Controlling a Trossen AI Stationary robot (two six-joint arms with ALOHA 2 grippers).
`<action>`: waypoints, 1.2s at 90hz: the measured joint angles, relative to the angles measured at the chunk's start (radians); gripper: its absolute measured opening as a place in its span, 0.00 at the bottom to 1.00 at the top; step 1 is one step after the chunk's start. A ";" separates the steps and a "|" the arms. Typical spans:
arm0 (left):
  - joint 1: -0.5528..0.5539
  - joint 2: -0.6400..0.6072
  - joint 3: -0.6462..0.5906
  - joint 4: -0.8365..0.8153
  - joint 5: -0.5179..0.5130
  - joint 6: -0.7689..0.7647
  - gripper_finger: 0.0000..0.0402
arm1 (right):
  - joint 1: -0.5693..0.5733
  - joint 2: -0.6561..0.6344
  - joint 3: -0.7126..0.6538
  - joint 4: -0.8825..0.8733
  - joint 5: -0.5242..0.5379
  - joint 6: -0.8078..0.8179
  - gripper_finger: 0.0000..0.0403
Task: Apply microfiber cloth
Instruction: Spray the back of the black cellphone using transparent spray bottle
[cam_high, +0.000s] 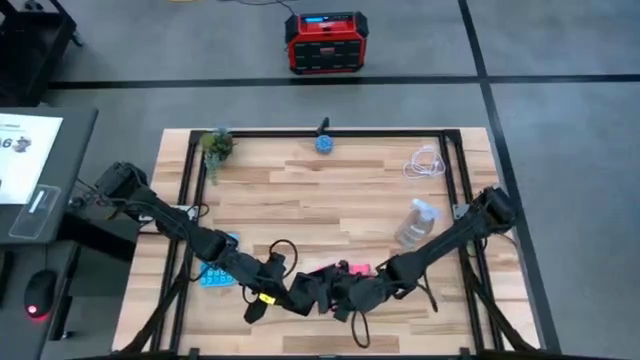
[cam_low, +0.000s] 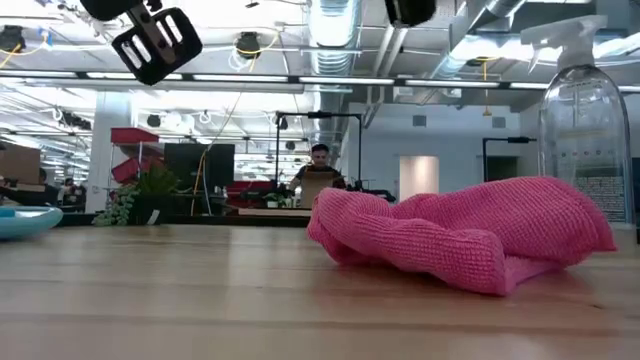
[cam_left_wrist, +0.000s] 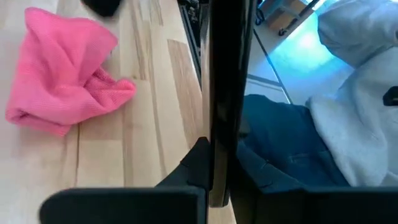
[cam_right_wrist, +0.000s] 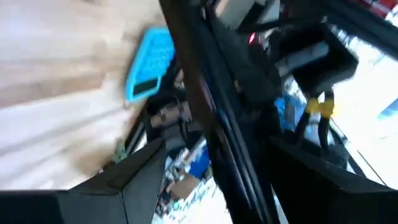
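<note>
Pink cloth (cam_low: 465, 235) lies crumpled on the wooden table (cam_high: 330, 195), grippers meeting above it.

From above, both arms reach in to the near edge of the table, and the left gripper (cam_high: 318, 296) and right gripper (cam_high: 345, 293) crowd together just beside the cloth, of which only a sliver shows past them. At table height the cloth sits in a loose heap, flat on the wood, nothing touching it, with a clear spray bottle (cam_low: 585, 120) standing just behind it. The left wrist camera sees the cloth lying free on the boards, next to the black frame rail (cam_left_wrist: 227, 93) along the table edge. A light blue calculator (cam_right_wrist: 151, 62) lies on the left side under the left arm. Whether either gripper's fingers are apart or closed, I cannot tell.
</note>
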 joint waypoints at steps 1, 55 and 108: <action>0.000 0.000 0.000 -0.002 0.000 -0.003 0.02 | -0.001 0.000 0.000 0.001 0.000 0.000 0.63; 0.000 0.000 0.000 -0.037 0.000 -0.004 0.02 | 0.012 0.000 0.000 -0.074 -0.014 0.037 0.30; 0.079 -0.036 0.000 -0.093 -0.019 0.180 0.44 | 0.054 0.001 -0.002 -0.291 0.004 0.384 0.04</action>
